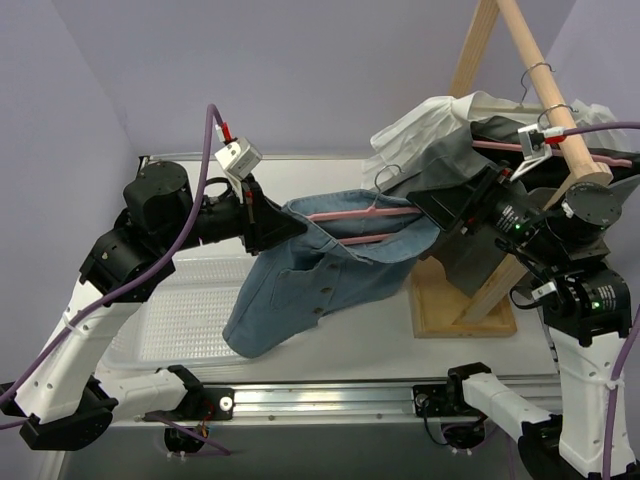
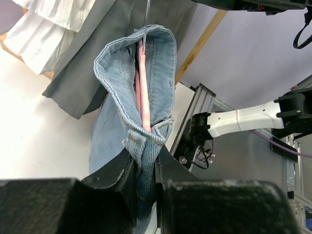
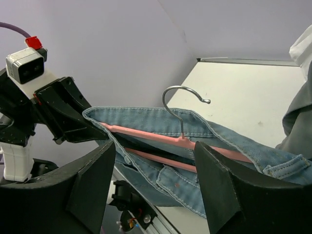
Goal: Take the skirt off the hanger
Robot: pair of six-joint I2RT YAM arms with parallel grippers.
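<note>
we see the denim skirt [image 1: 300, 285] hanging in mid-air on its pink hanger [image 1: 350, 214], stretched between both arms above the table [image 1: 360, 350], just left of the wooden rack [image 1: 497, 285]. from above, the left gripper [image 1: 262, 222] hides its grip. its own wrist view shows the jaws pinching the skirt's waistband, the hanger's tip just beyond them. only the right wrist view shows the right gripper [image 3: 153, 148] spread wide, its fingers [image 3: 92, 190] still short of the skirt.
</note>
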